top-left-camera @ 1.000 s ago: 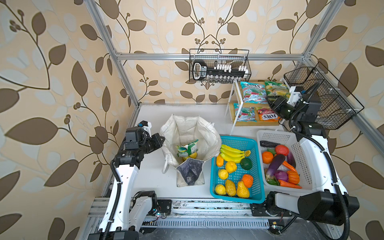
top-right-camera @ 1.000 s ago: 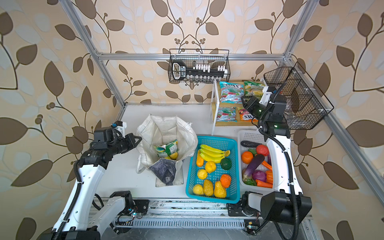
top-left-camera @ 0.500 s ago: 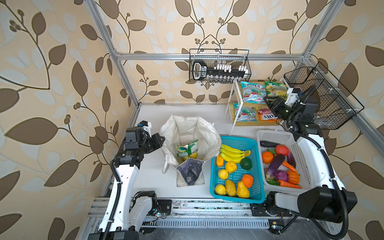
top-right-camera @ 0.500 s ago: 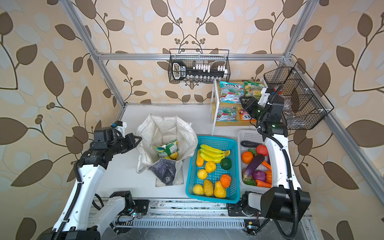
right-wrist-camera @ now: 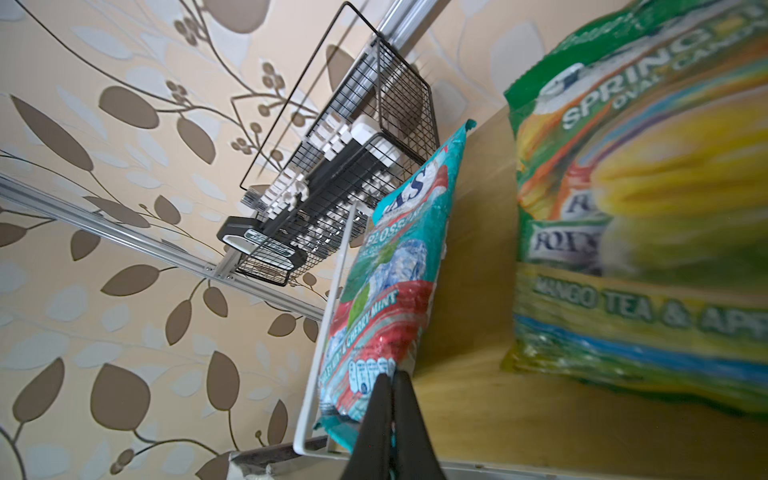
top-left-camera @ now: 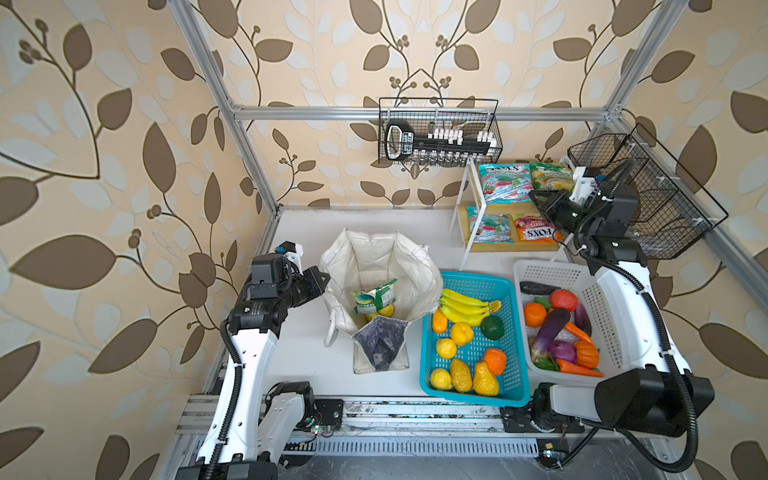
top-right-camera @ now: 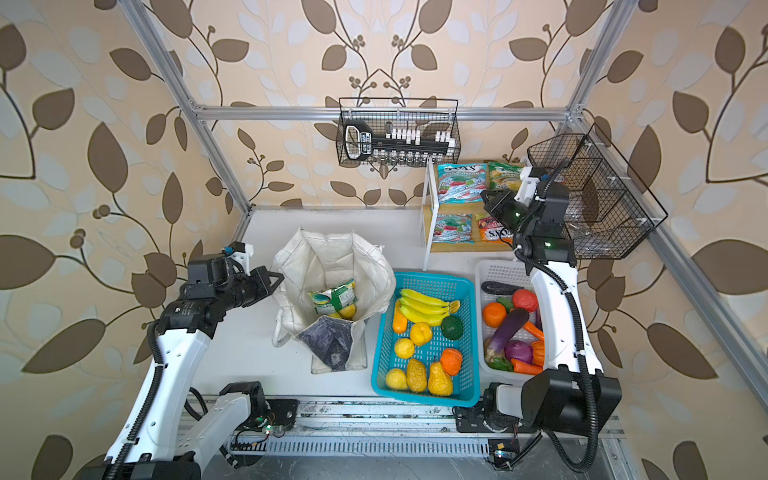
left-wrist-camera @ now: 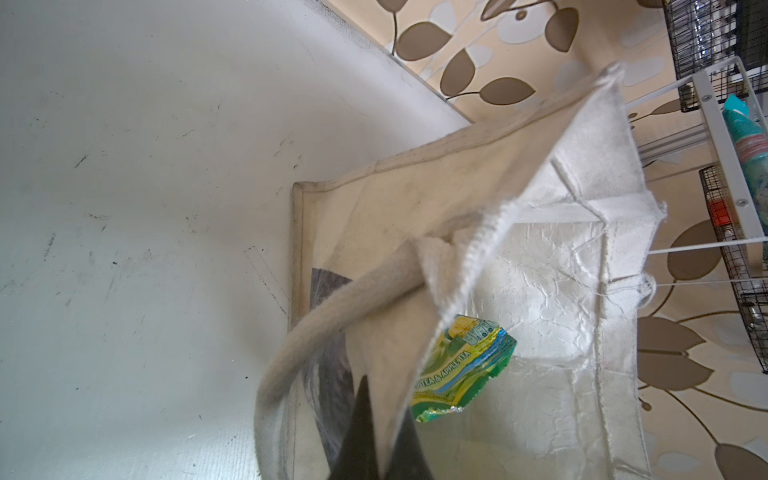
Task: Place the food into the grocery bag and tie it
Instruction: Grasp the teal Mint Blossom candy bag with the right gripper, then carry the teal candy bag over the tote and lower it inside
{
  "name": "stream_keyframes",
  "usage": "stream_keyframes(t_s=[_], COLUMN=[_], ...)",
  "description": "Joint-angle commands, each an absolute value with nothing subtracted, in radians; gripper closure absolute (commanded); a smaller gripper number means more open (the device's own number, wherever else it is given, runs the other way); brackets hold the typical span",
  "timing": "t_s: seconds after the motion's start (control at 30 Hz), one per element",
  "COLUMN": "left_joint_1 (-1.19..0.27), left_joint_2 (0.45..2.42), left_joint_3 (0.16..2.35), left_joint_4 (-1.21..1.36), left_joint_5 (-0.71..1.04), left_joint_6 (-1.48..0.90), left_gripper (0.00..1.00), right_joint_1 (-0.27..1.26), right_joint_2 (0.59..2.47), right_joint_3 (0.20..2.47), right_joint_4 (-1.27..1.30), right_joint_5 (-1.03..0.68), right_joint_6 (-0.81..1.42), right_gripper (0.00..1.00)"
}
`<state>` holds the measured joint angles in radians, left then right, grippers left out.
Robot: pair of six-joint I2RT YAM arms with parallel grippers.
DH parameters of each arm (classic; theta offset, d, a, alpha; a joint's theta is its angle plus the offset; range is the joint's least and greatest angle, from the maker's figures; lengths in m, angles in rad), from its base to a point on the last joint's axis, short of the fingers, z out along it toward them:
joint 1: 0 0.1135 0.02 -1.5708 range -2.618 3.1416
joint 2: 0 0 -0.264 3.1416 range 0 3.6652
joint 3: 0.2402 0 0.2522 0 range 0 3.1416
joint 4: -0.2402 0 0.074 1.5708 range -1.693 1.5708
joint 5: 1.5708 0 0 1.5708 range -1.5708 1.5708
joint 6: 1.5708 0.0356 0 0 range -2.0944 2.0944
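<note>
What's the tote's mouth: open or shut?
Open. Left gripper pinches the tote rim; a green-yellow packet and a yellow fruit show inside.

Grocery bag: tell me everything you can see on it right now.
The grocery bag is an off-white cloth tote with a crinkled pale lining, thick rope-like handles and a dark grey-blue print on its near side, which sags outward. It stands on the white table with its mouth wide open, just left of the teal basket; I cannot tell whether they touch. Inside lie a green-yellow packet and a yellow fruit. The left gripper is shut on its left rim.
</note>
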<state>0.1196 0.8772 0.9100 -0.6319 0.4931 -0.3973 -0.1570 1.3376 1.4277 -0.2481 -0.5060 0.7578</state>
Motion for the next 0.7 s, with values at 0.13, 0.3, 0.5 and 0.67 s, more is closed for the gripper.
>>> stream_keyframes(t_s=[0.13, 0.3, 0.5, 0.67], left_joint_1=[0.13, 0.131, 0.133, 0.133], left_joint_2=[0.862, 0.86, 0.859, 0.857], left_joint_3=[0.914, 0.914, 0.914, 0.914], left_joint_4=[-0.607, -0.607, -0.606, -0.606], left_joint_5=[0.491, 0.488, 0.492, 0.494], left_joint_6=[-0.383, -0.381, -0.382, -0.382], left_gripper=[1.0, 1.0, 1.0, 1.0], right_joint_1=[-0.144, -0.125, -0.085, -0.046], right_joint_2=[1.374, 1.386, 1.446, 1.44], right_joint_3=[1.576, 1.682, 1.832, 1.896], right_joint_4=[-0.314, -0.325, -0.365, -0.4], right_joint_5=[-0.514, -0.489, -0.561, -0.549], right_joint_6=[0.733, 0.727, 0.697, 0.668], right_gripper=[1.0, 1.0, 1.0, 1.0])
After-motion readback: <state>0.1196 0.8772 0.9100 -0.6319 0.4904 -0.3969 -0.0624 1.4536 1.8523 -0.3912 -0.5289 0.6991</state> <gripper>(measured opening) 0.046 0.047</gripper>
